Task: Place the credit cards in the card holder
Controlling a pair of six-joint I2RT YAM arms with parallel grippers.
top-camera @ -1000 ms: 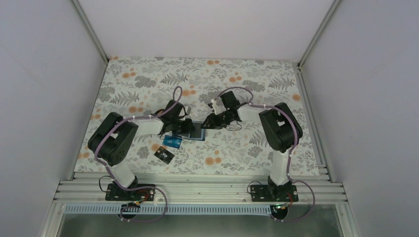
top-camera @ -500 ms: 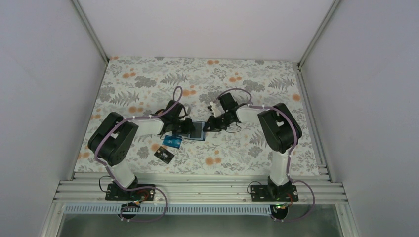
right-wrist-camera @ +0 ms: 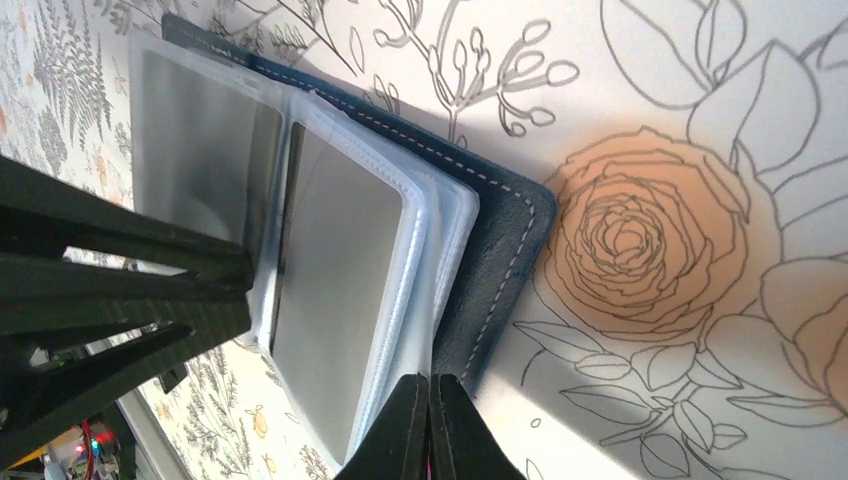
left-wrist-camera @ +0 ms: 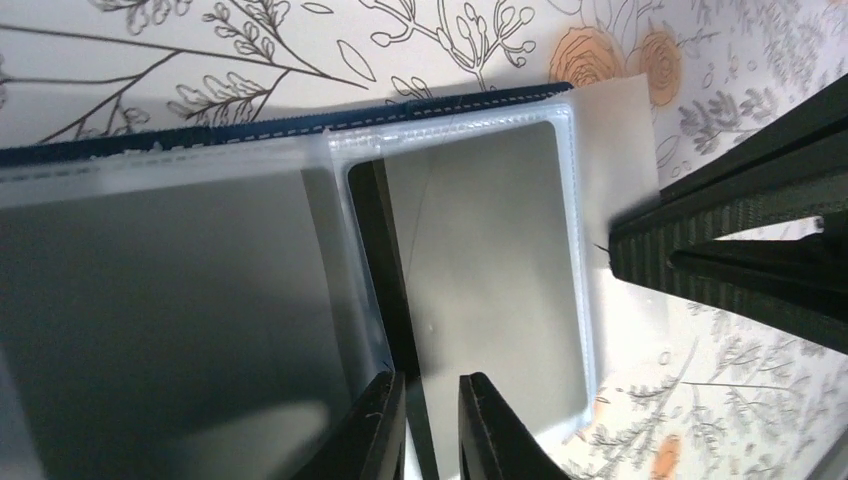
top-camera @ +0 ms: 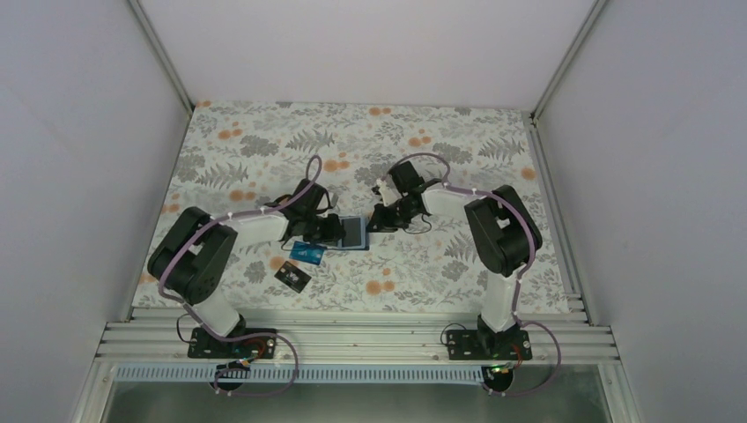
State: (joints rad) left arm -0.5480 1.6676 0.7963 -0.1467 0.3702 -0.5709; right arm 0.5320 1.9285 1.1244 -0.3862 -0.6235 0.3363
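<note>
The navy card holder [top-camera: 354, 233] lies open mid-table, its clear sleeves up [left-wrist-camera: 480, 230]; its navy cover also shows in the right wrist view [right-wrist-camera: 500, 270]. My left gripper [top-camera: 331, 231] is at its left side, jaws [left-wrist-camera: 432, 385] closed to a narrow gap. My right gripper [top-camera: 380, 220] is shut [right-wrist-camera: 430, 385], its tips touching the holder's right edge where sleeves meet cover. A teal-blue card [top-camera: 307, 253] and a black card with light markings [top-camera: 293, 278] lie on the cloth near the left arm. I see no other cards.
The floral tablecloth [top-camera: 264, 150] covers the table, with white walls on three sides and an aluminium rail [top-camera: 352, 339] at the near edge. The two grippers face each other closely across the holder; the right fingers [left-wrist-camera: 740, 260] show in the left wrist view.
The right gripper moved a little right, at the holder's right edge. The left arm's elbow swung left and lower while its gripper stayed at the holder.
</note>
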